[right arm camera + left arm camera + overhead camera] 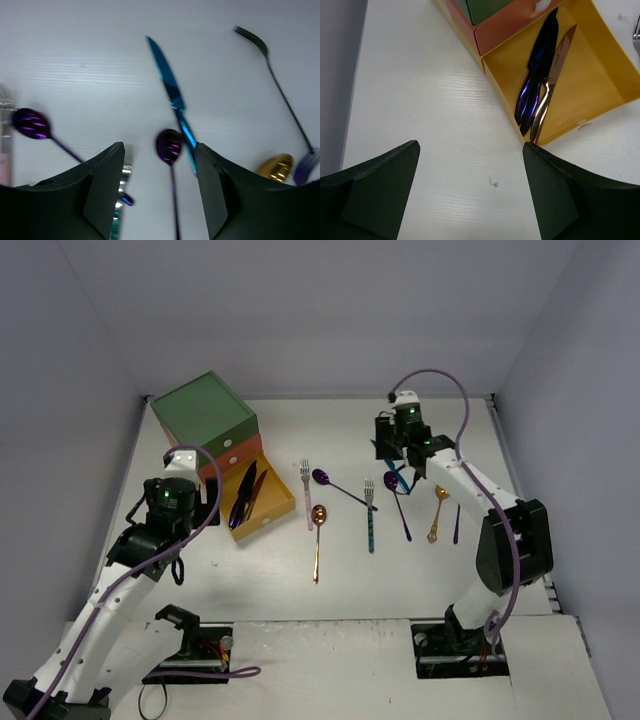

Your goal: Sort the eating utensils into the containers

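The eating utensils lie in a row mid-table: a silver fork [306, 492], a copper spoon [318, 538], a purple spoon [338, 487], a teal fork [370, 518], a second purple spoon [401, 508], a gold spoon [437, 512] and a dark fork [456, 524]. My right gripper [398, 468] is open and empty. It hovers over the blue knife [172, 95] and a purple spoon [169, 145]. The chest [205, 410] has its yellow drawer [600, 75] pulled open, holding two purple knives [535, 75] and a copper knife [552, 85]. My left gripper [471, 147] is open and empty, left of that drawer.
The orange-red drawer [505, 27] and the green drawer [485, 10] above it are shut. Grey walls close the table at the left, back and right. In the right wrist view a dark fork [275, 80] and the gold spoon [274, 164] lie to the right.
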`<state>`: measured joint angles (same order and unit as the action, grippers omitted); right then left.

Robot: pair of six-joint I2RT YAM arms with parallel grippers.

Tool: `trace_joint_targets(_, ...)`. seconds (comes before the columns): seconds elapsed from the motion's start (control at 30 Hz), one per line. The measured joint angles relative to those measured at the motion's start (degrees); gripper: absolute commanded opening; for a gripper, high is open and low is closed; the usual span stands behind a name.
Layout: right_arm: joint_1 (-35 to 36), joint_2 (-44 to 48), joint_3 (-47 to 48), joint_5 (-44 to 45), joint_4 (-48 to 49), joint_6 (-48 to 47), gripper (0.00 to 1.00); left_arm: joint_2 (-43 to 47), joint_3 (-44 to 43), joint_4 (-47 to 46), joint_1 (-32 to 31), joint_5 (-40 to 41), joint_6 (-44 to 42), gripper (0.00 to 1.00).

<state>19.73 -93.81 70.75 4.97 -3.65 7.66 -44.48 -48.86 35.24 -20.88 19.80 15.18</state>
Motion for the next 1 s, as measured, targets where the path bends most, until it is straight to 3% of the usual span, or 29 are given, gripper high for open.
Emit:
trace_joint_targets(0.13, -8.16, -1.48, -1.05, -3.46, -2.06, -2.94, 0.57, -0.25, 0.0, 0.0, 0.0, -0.31, 0.0, 0.82)
trace_joint_targets(0.23, -10.25, -3.46, -1.23, -4.01, -2.16, -4.57, 0.57, -0.25, 0.0, 0.02, 0.0, -0.32, 0.0, 0.82)
trace_joint_targets(0.67, -10.74, -7.37, -8.97, -2.61, -3.23, -4.23, 0.57, -0.49, 0.0, 0.01, 0.0, -0.53, -0.02, 0.82)
trace_joint_targets(1.0, -10.8, -10.13, -8.94, -4.9, -3.29, -3.5, 0.58, -0.49, 0.0, 0.0, 0.0, -0.58, -0.02, 0.82)
